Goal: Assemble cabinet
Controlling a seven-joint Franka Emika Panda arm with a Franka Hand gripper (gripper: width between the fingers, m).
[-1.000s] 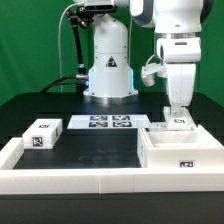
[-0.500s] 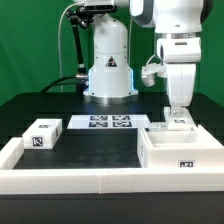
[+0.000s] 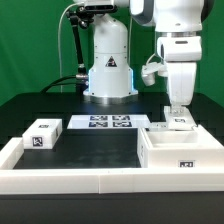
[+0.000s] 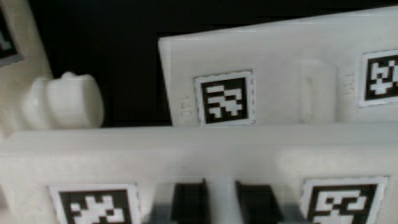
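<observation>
Here, fingers (image 3: 175,108) low at cabinet (image 3: 182,152) rear.

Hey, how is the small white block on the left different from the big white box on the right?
The block is far smaller than the box. The block looks closed, while the box is open on top. The block sits alone, whereas the box has the gripper just over its back edge. Both are white with black-and-white tags.
</observation>
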